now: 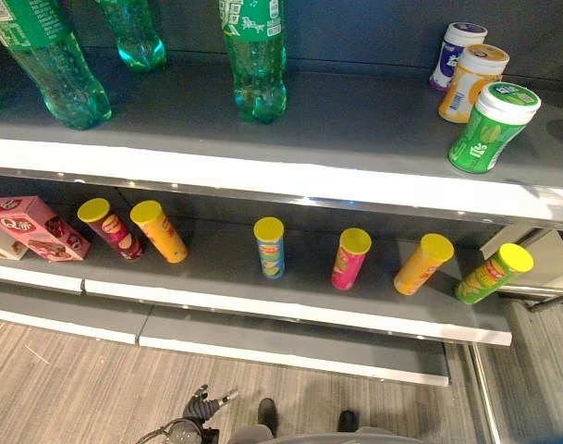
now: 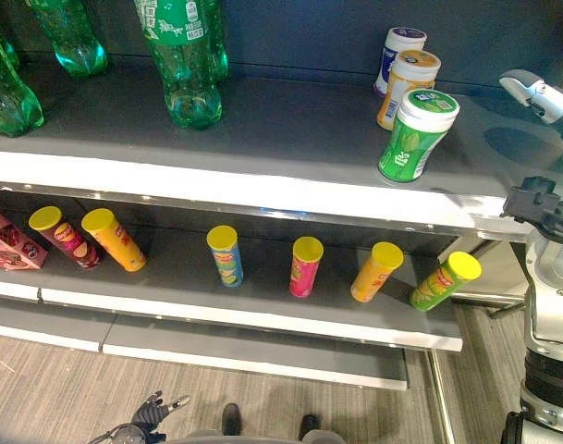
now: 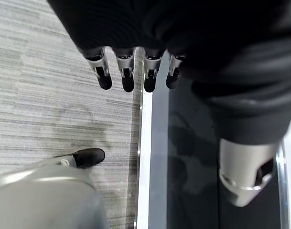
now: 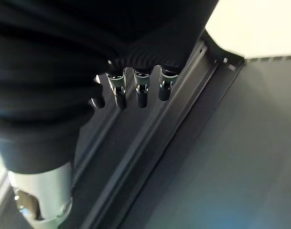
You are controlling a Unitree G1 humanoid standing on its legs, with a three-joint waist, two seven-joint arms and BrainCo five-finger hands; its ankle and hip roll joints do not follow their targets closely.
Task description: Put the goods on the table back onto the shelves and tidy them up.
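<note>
Several chip cans with yellow lids lie spaced along the middle shelf (image 1: pixel 216 268): a dark red one (image 1: pixel 115 228), an orange one (image 1: pixel 161 232), a blue one (image 1: pixel 270 248), a pink one (image 1: pixel 350 260), a yellow one (image 1: pixel 423 265) and a green one (image 1: pixel 493 274). On the top shelf (image 1: pixel 355 125) stand green bottles (image 1: pixel 255 55) and three gum jars: green (image 1: pixel 492 127), orange (image 1: pixel 472 83) and purple (image 1: pixel 457 53). My left hand (image 3: pixel 126 76) hangs low over the floor by the bottom shelf, fingers straight and empty. My right hand (image 4: pixel 140 93) is also open and empty, over a shelf rail.
A pink box (image 1: pixel 36 227) lies at the left end of the middle shelf. A lower grey shelf (image 1: pixel 290 342) juts out near the floor. Grey striped carpet (image 1: pixel 78 388) runs in front of the shelves. My right arm (image 2: pixel 551 287) rises at the rack's right end.
</note>
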